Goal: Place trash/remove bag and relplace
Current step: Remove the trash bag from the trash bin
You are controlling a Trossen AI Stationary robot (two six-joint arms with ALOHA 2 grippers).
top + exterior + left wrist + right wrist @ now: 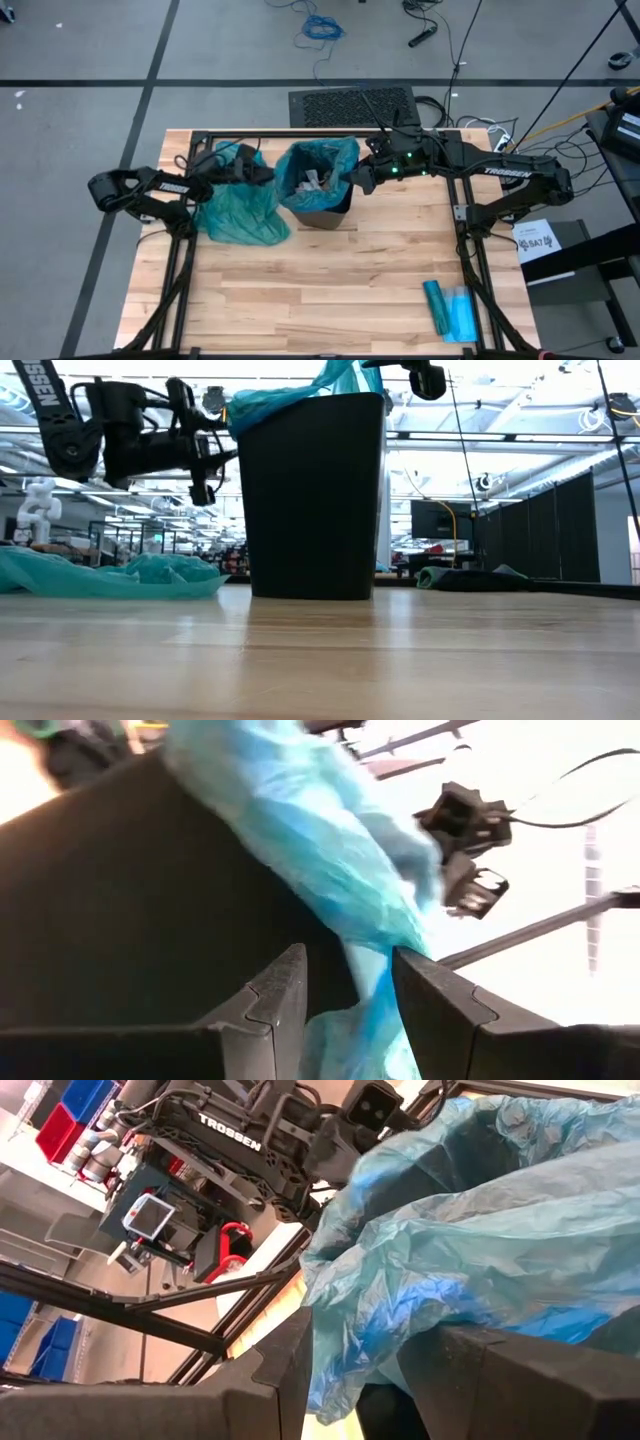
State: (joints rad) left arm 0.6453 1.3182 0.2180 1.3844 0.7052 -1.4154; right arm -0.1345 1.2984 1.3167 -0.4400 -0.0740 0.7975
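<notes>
A black bin stands at the table's far middle, lined with a teal bag. The trash, several paper wads, lies inside it. My right gripper is at the bin's right rim, part open around the bag, and stands above the rim in the low view. My left gripper is at the bin's left side, just below the rim, and tipped a little upward. Its fingers stand apart on either side of the bag's overhang, which hangs outside the bin wall. My left gripper has the bag's overhang running between its fingers. The film lies against the inner side of one finger, and a gap shows beside the other. My right gripper has a bunched part of the bag's rim between its two parted fingers, slanting down from the table's right. The film rises in a peak above the bin's top toward the fingers.
A second teal bag lies slack on the table left of the bin, under my left arm. A flat blue-teal packet lies near the table's front right. A black mat and cables lie on the floor beyond the far edge.
</notes>
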